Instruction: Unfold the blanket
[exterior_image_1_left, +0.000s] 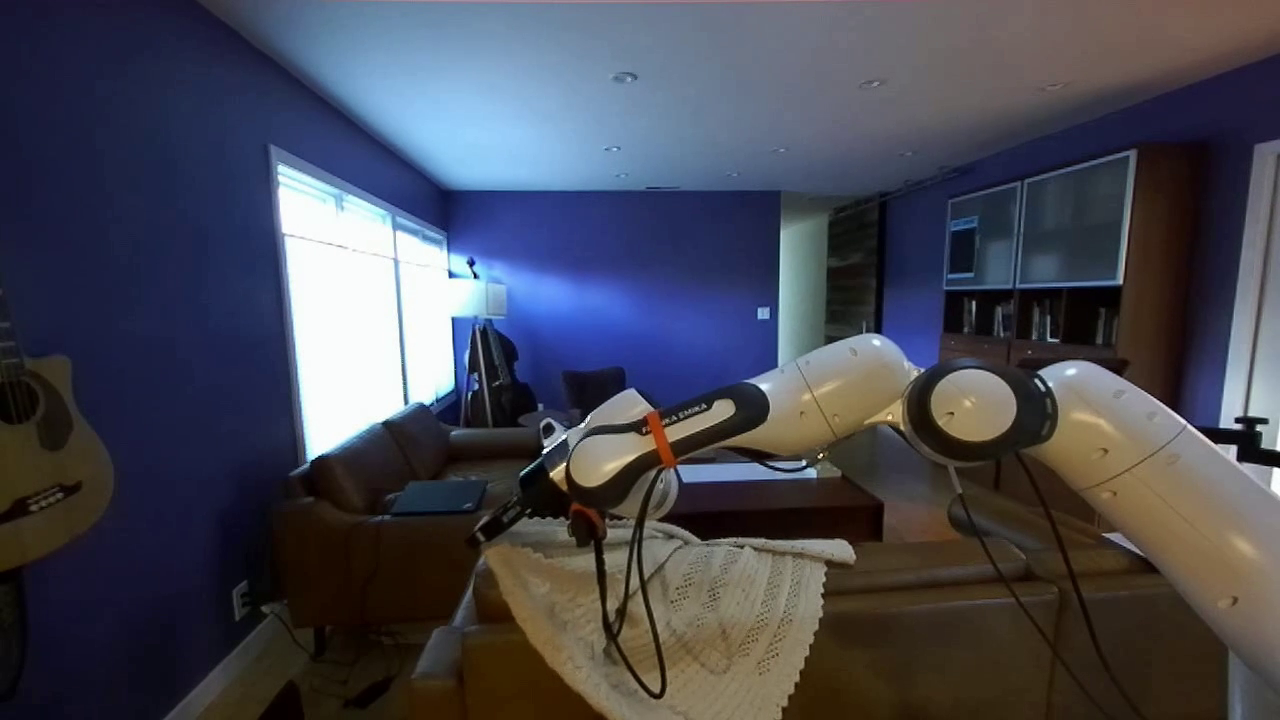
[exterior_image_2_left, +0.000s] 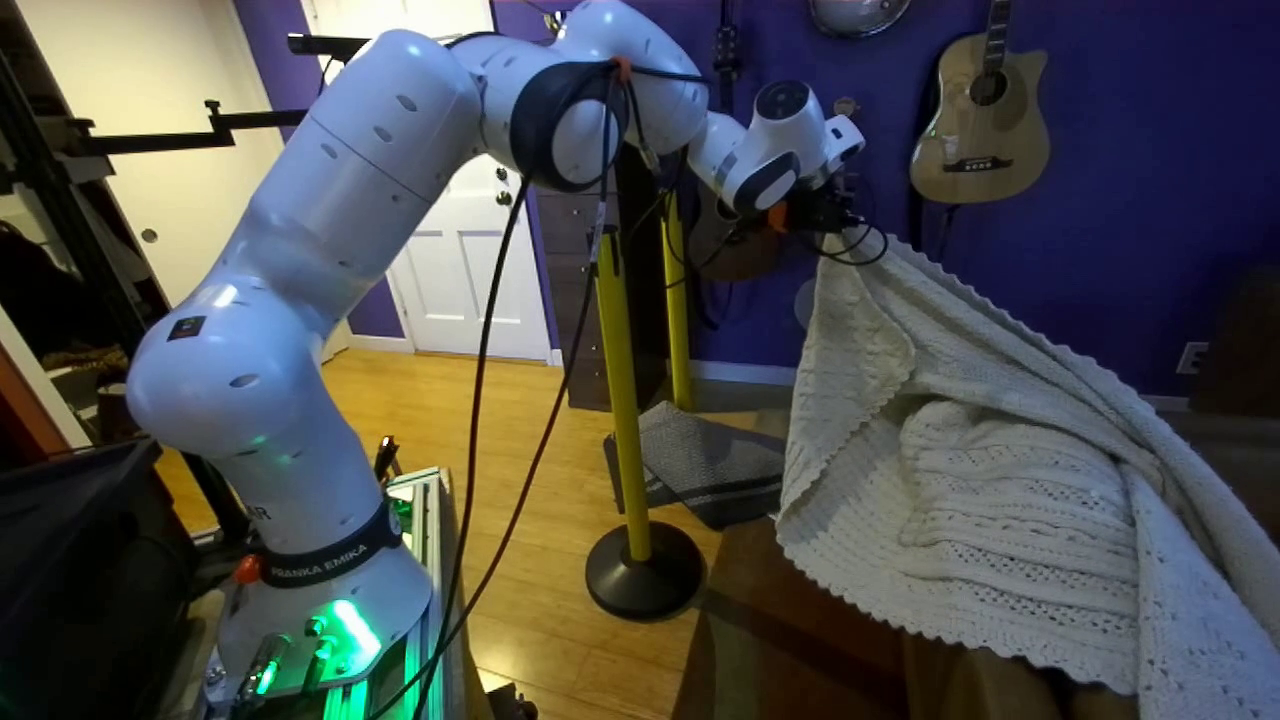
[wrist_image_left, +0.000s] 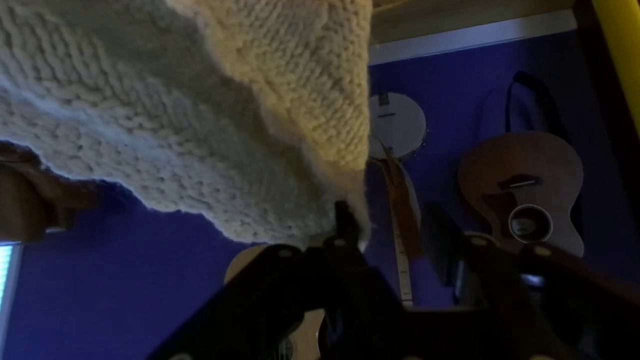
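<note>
One Robotiq gripper (wrist_image_left: 391, 210), fingers spread, nothing pinched afaict; corner of the cream knit blanket (exterior_image_2_left: 1020, 490) hangs at one finger, maybe snagged, rest slopes toward 4–5 o'clock in both exterior views, over a brown leather sofa (exterior_image_1_left: 920, 640).

Both exterior views sat back from the pincer (wrist_image_left: 391, 225), sharing arm (exterior_image_2_left: 360, 180) and blanket (exterior_image_2_left: 1020, 500); past it, a lamp (exterior_image_1_left: 490, 300) in an exterior view, a guitar (exterior_image_2_left: 982, 130) in an exterior view. Dim wrist view, close behind, faced guitars (wrist_image_left: 535, 192), probably upside down.
</note>
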